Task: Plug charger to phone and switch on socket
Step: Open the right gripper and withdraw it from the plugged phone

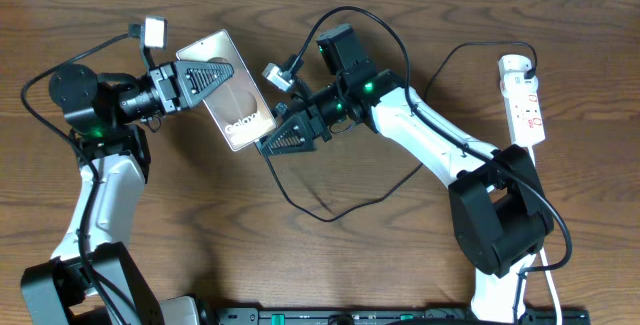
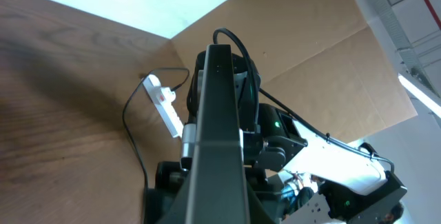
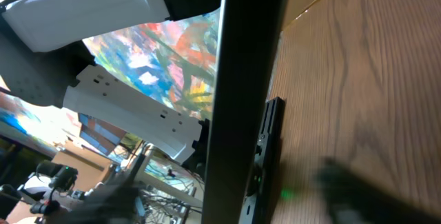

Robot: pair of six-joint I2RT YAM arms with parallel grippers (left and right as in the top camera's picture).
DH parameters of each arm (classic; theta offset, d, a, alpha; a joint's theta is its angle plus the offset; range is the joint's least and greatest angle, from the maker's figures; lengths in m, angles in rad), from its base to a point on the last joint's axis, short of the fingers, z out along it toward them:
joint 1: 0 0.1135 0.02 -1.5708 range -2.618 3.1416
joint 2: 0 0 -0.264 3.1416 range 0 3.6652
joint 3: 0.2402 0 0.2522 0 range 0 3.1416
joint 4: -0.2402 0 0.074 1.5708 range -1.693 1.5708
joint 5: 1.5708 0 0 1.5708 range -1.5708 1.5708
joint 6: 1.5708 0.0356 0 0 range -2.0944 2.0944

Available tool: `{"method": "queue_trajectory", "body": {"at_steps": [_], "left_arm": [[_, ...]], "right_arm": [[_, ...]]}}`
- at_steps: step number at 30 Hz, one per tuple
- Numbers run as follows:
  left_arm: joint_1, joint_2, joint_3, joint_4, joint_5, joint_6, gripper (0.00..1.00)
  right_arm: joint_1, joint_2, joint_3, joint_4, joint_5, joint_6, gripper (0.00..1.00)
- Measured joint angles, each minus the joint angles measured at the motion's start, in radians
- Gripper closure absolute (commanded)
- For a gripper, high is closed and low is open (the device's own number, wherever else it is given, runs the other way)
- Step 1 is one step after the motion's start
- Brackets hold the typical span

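Now, left gripper [image 1: 200,79] pinches the phone [image 1: 236,103] by its upper end; right gripper [image 1: 290,137] sits at its lower end, and its jaws are open. We'd hold the phone rigid and check the charger [image 1: 300,205] seats fully before the socket [image 1: 522,97].

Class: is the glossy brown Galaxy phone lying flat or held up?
Held up: the left gripper clamps one end of the glossy brown phone, seen edge-on above the wooden table.
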Motion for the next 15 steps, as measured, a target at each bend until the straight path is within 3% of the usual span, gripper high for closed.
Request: {"method": "queue_trajectory", "body": {"at_steps": [15], "left_arm": [[0.148, 0.0, 0.0, -0.014, 0.016, 0.0, 0.93]], "right_arm": [[-0.005, 0.0, 0.0, 0.001, 0.002, 0.005, 0.01]]}}
